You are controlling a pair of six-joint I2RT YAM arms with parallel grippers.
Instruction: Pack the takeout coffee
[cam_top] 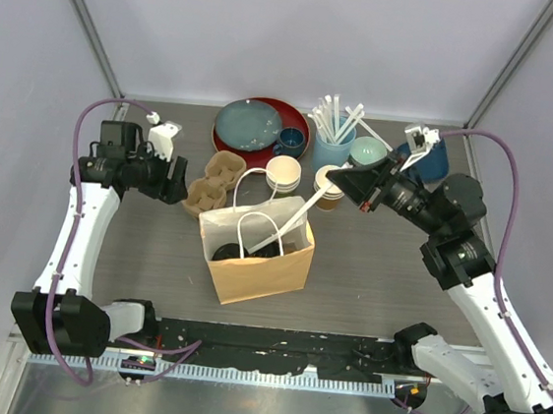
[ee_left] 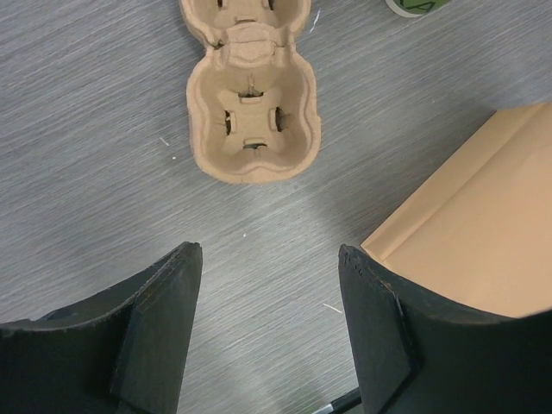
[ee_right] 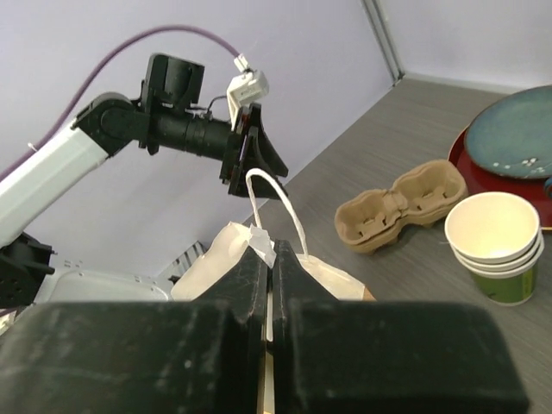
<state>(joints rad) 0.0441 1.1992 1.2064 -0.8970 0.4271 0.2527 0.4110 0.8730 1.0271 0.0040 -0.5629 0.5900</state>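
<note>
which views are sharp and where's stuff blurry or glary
Top external: even light, sharp, even the thin straw. Left wrist: table grain crisp, pale sheen ahead of the left fingers. Right wrist: right fingers blurred, left arm sharp.

The bag (cam_top: 260, 270) stands mid-table, cups (cam_top: 227, 252) inside it. Behind it lie the carrier (cam_top: 212, 182) on the left and two stacks (cam_top: 284, 174) to its right. Farther back sit plate (cam_top: 248, 125), straws (cam_top: 335, 124), bowls (cam_top: 367, 152), left to right.
</note>
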